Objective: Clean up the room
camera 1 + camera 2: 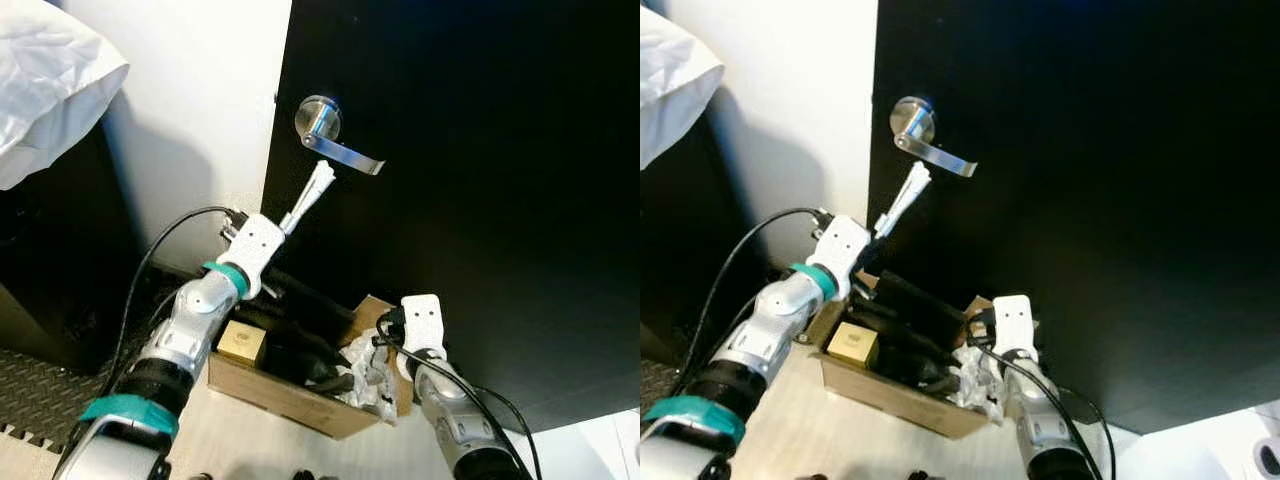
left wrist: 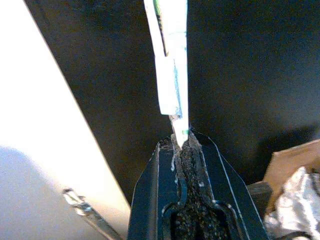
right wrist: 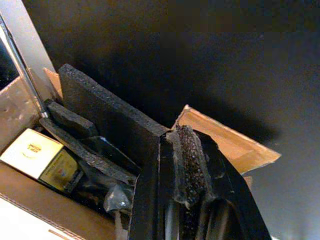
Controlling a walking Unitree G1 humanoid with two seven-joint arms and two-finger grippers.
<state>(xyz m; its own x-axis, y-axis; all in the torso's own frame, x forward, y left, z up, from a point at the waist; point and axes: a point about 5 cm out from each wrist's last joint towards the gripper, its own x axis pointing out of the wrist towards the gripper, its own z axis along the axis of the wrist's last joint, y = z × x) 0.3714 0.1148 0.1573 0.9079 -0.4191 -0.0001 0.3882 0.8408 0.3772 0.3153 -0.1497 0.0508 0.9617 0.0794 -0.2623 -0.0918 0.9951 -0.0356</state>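
My left gripper is shut on a long white paper wrapper, also seen close up. It holds the wrapper up in front of the black door, just under the lever handle and above the left end of an open cardboard box. The box holds black foam pieces, a small yellow box and crumpled white paper. My right gripper is shut with nothing in it, above the box's right end by a raised flap.
The black door with its silver lever handle stands right behind the box. A white wall strip lies left of it. White bedding overhangs dark furniture at the left. A black patterned mat covers the floor there.
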